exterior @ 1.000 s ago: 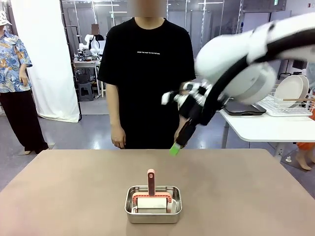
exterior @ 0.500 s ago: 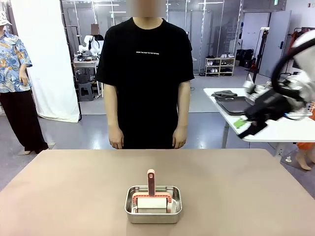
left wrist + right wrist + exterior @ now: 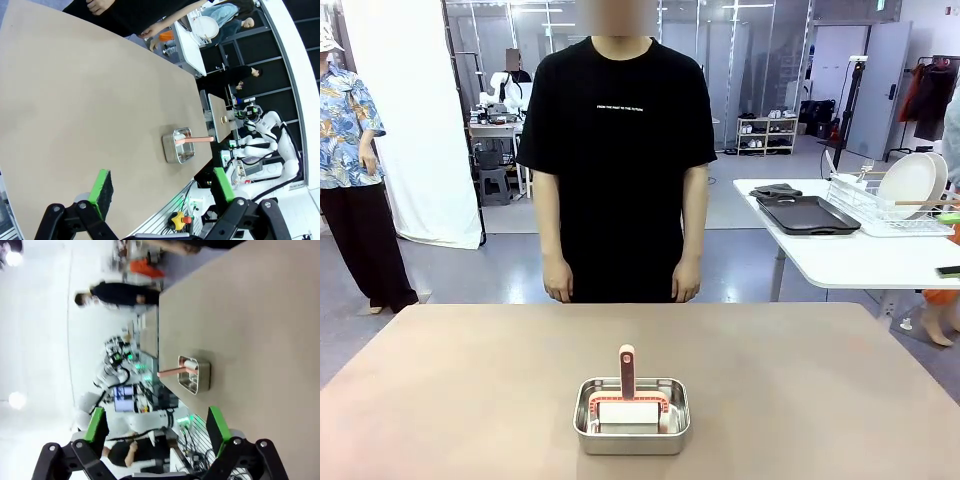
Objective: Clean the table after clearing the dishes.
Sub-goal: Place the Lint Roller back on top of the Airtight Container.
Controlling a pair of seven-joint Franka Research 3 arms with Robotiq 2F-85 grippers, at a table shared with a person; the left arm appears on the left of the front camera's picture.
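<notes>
The taupe-brown table (image 3: 460, 390) lies bare apart from a steel pan (image 3: 632, 415) near its front middle. The dishes, white plates (image 3: 910, 183), stand upright in a wire rack on the white side table at the right, next to dark trays (image 3: 807, 213). From high above the table (image 3: 75, 100), my left gripper (image 3: 161, 187) hangs open with nothing between its green pads, the pan (image 3: 178, 145) far below. My right gripper (image 3: 156, 425) is likewise open and empty, well above the table (image 3: 260, 315) and the pan (image 3: 194, 374).
A pink-handled white roller (image 3: 627, 395) rests in the pan. A person in a black shirt (image 3: 615, 150) stands at the far edge, arms hanging down. The white side table (image 3: 860, 262) is off the right corner.
My right arm swung from over the middle of the table to the right and has almost left the front view. The pan, the roller and the person have stayed put.
</notes>
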